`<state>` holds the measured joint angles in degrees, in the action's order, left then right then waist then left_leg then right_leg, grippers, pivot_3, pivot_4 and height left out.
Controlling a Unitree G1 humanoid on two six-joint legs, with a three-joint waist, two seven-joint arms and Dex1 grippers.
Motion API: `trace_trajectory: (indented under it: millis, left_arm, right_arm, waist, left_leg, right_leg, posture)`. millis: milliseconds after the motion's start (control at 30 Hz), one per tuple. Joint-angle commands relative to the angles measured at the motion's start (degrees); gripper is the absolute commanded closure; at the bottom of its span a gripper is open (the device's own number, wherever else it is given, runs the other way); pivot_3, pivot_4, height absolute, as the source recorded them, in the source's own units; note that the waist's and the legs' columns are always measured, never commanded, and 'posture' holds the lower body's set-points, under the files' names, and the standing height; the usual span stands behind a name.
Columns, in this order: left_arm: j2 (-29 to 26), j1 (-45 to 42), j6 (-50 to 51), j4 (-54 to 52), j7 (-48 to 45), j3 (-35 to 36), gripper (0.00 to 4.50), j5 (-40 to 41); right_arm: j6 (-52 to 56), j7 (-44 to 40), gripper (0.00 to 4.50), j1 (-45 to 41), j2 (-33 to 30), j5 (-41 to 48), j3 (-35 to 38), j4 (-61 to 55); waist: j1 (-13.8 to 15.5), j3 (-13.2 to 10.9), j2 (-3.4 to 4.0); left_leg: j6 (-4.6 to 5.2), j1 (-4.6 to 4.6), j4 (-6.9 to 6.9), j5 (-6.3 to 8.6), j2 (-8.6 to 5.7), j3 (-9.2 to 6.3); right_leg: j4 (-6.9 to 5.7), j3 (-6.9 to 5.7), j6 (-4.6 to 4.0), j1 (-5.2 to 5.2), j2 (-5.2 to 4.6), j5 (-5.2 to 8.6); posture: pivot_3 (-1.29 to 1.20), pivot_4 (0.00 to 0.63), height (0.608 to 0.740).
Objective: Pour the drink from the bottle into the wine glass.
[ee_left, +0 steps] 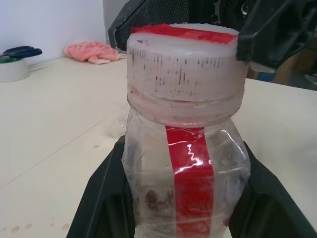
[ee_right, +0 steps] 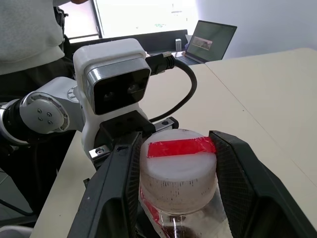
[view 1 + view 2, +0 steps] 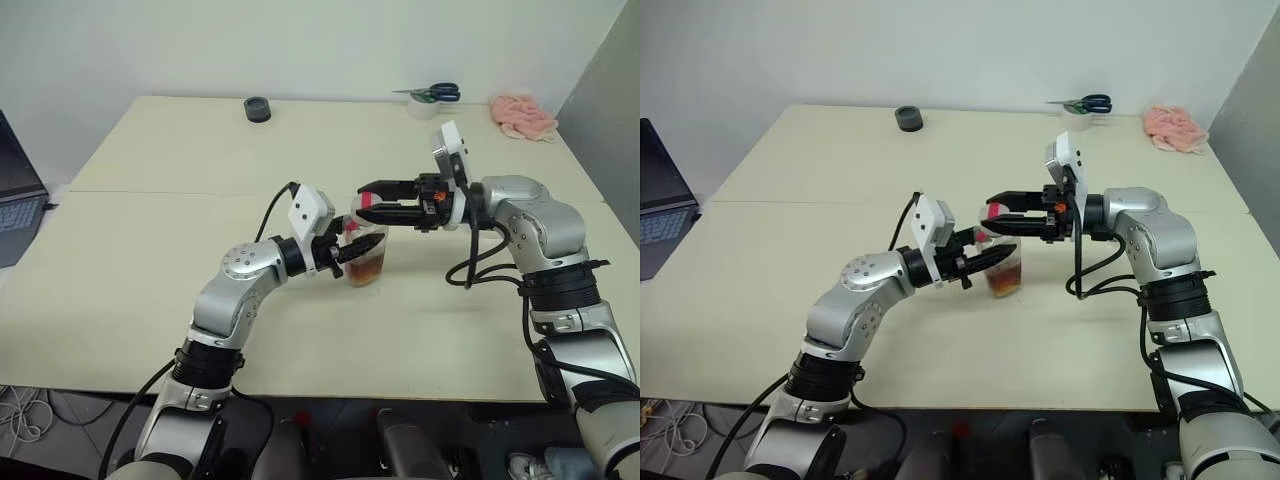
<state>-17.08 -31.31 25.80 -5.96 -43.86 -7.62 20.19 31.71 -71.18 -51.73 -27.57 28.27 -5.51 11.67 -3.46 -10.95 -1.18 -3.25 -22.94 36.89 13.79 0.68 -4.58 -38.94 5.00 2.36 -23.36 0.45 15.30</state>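
The bottle point(image 3: 366, 258) stands upright at the middle of the table point(image 3: 150, 250), clear plastic with a red strip label point(image 1: 190, 168). A little reddish-brown drink point(image 3: 366, 268) lies in its bottom. My left gripper point(image 3: 352, 254) reaches in level from the left and is shut on the bottle's body, a finger on each side point(image 1: 101, 198). My right gripper point(image 3: 362, 202) comes in level from the right, and its two fingers point(image 2: 119, 183) are opening around the white cap with the red stripe point(image 2: 179, 166). The wine glass is out of view.
Along the table's far edge lie a black tape roll point(image 3: 257, 109), scissors point(image 3: 435, 93) on a white roll and a pink cloth point(image 3: 523, 115). A laptop point(image 3: 15, 190) sits off the left edge. A person in grey point(image 2: 25, 25) is behind my left arm.
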Motion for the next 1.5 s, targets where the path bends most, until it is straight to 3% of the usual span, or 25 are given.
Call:
trace_trajectory:
  millis: [33,200,433,800,1100,1500]
  left_arm:
    - [-0.11,-1.62,-1.45,-1.95,0.99,2.59,2.68,1.01]
    - [0.24,-2.13,-1.7,-1.1,0.54,2.22,2.68,0.97]
    - [0.28,-2.45,-1.84,-0.41,-0.32,1.78,2.68,1.01]
    - [0.87,-2.92,-1.9,0.02,-1.1,1.23,2.68,0.74]
    - [1.4,-3.61,-2.9,1.64,-1.68,0.92,2.68,0.32]
    - [1.14,-3.03,-2.94,1.05,-1.48,0.95,2.68,0.12]
  right_arm:
    - [0.27,-1.07,1.66,-0.89,-0.33,1.35,1.17,-2.21]
    - [0.83,0.86,0.03,-1.04,-0.36,1.78,2.48,-3.94]
    - [2.8,11.12,0.0,-0.18,0.09,-0.8,3.87,-9.22]
    - [16.08,30.33,0.0,9.31,2.32,1.22,4.85,-30.81]
    - [15.84,39.09,0.0,6.8,6.38,-3.23,1.68,-29.32]
    - [14.48,41.74,0.0,6.3,7.76,-6.06,1.13,-27.02]
  waist:
    - [0.01,0.0,0.0]
    - [0.1,0.0,0.0]
    - [0.14,0.0,0.0]
    - [0.3,0.0,0.0]
    - [0.2,0.0,0.0]
    - [0.22,0.0,0.0]
  left_leg:
    - [0.0,0.0,0.0,0.0,0.0,0.0]
    - [0.0,0.0,0.0,0.0,0.0,0.0]
    - [0.0,0.0,0.0,0.0,0.01,-0.01]
    - [-0.01,-0.03,0.01,0.0,-0.01,-0.02]
    - [0.0,0.01,0.02,-0.01,0.03,0.02]
    - [0.0,-0.01,0.0,-0.01,0.02,0.01]
  right_leg:
    - [0.0,0.0,0.0,0.0,0.0,0.0]
    - [0.0,0.0,0.0,0.0,0.0,0.0]
    - [0.0,-0.01,0.0,0.0,-0.01,0.0]
    - [-0.01,0.0,0.0,-0.01,-0.02,0.0]
    - [-0.02,0.05,0.02,-0.01,0.06,0.01]
    - [0.0,0.04,0.01,-0.01,0.04,0.0]
  posture:
    - [0.0,0.15,0.74]
    - [0.0,0.15,0.74]
    - [0.0,0.15,0.74]
    - [0.0,0.15,0.74]
    - [0.0,0.15,0.74]
    - [0.0,0.15,0.74]
